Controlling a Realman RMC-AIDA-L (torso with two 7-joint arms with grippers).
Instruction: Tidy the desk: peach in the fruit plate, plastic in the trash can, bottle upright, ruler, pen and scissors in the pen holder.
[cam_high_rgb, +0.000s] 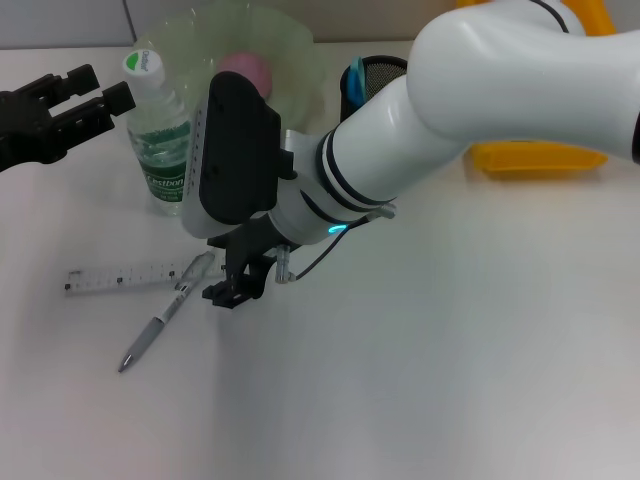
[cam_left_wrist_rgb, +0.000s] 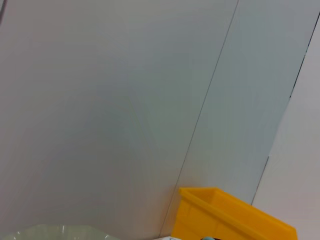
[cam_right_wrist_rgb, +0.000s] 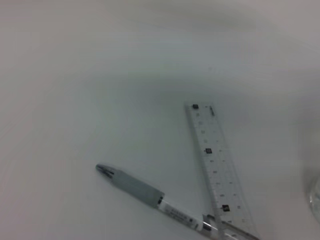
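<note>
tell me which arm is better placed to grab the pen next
The right. Its gripper hangs low over the desk, just beside the pen and ruler, and its wrist camera looks straight at both. The left gripper is raised farther back, near the upright bottle.

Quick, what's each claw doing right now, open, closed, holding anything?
Left claw: open, empty, raised beside the bottle.
Right claw: low over the pen and ruler; open or closed cannot be told.
</note>
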